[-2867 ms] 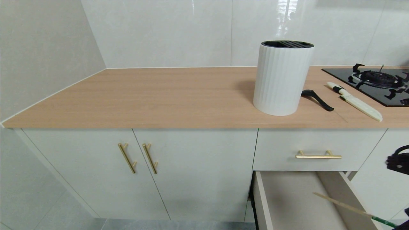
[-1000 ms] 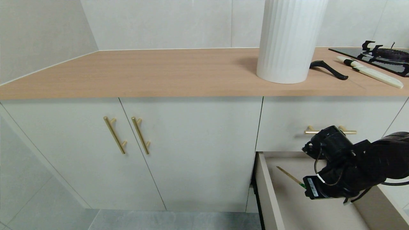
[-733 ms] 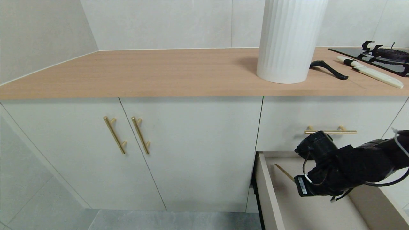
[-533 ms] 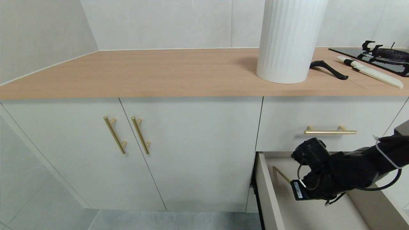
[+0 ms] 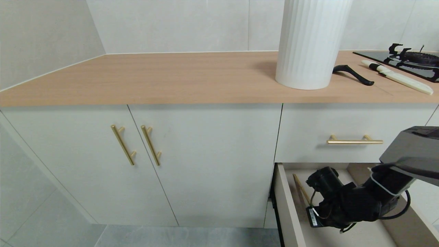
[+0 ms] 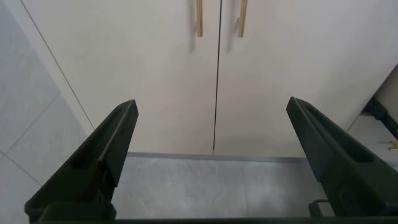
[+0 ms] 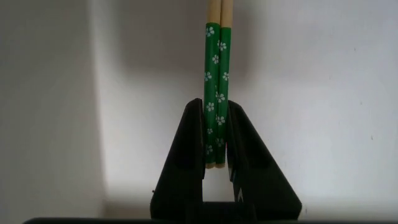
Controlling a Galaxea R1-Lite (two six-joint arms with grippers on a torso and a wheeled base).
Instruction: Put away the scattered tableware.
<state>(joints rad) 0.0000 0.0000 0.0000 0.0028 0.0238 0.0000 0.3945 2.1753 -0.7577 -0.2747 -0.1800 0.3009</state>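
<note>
My right gripper [image 7: 216, 118] is now lower and farther inside the open drawer [image 5: 286, 210], and the chopsticks [image 5: 299, 187] it pinches have swung over close beside the drawer's left wall.

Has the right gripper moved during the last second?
Yes. The right gripper, holding the chopsticks, went down and left, away from the drawer handle, deeper into the open drawer.

The drawer's left wall [image 5: 286, 209] stands just beside the right tool [image 7: 216, 118].

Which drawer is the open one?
The lower drawer: it is pulled out, and the right gripper holds chopsticks inside. The upper drawer is shut.
</note>
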